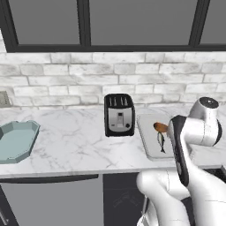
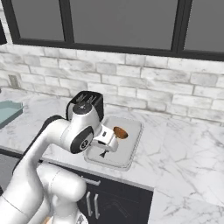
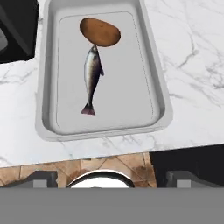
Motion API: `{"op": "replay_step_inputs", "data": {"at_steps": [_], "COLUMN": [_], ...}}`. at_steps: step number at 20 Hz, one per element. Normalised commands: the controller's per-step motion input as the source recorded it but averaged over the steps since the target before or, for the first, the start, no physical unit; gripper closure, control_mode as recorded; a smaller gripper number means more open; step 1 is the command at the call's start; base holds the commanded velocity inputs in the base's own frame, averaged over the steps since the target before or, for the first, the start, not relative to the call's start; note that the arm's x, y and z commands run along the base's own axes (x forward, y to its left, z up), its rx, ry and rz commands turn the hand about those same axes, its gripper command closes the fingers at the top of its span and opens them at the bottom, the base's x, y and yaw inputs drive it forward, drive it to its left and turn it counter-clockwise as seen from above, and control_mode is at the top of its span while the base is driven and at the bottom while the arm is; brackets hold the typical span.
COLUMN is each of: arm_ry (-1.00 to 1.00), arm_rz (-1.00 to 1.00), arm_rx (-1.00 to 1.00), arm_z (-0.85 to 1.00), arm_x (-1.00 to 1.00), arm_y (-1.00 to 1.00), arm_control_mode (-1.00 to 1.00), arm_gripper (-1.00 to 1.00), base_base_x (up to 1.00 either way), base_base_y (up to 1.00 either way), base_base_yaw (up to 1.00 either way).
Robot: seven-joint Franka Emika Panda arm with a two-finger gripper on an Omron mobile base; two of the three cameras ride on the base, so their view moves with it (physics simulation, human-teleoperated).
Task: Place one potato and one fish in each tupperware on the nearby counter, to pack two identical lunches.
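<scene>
A brown potato [image 3: 99, 32] and a silver fish [image 3: 92, 74] lie end to end in a grey tray [image 3: 157, 87] on the marbled counter [image 3: 192, 52]. The fish's head touches the potato. My gripper [image 3: 111, 180] hovers open above the tray's near edge, with nothing between its fingertips [image 3: 40, 178]. In the right base view the gripper [image 2: 105, 148] hangs over the tray [image 2: 131, 151] beside the potato [image 2: 120, 132]. One pale blue-green tupperware [image 1: 17, 139] sits empty at the far left of the counter [image 1: 75, 145], well away from the potato [image 1: 160, 127] and fish [image 1: 161, 141].
A black toaster [image 1: 119, 114] stands just left of the tray [image 1: 148, 148], between it and the tupperware. A white brick wall [image 1: 110, 79] and dark-framed window run behind the counter. Dark cabinet fronts [image 2: 113, 201] lie below the counter's front edge.
</scene>
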Motion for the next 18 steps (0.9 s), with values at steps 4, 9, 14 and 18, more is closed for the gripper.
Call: {"op": "replay_step_inputs", "data": {"at_steps": [4,9,14,18], "arm_ry": [-0.26,-0.32,0.0,0.0], "arm_rz": [0.11,0.17,0.0,0.0], "arm_rx": [0.0,0.0,0.0,0.0], "arm_z": [0.52,0.39,0.0,0.0], "arm_x": [-1.0,-0.99,0.0,0.0], "arm_y": [0.49,0.27,0.0,0.0], "arm_control_mode": [-1.0,-1.0,1.0,1.0], "arm_gripper": [-1.0,-1.0,-1.0,-1.0], "base_base_x": [0.0,0.0,-1.0,-1.0], "base_base_y": [0.0,0.0,0.18,0.45], "base_base_yaw": [0.0,0.0,0.27,0.13]}}
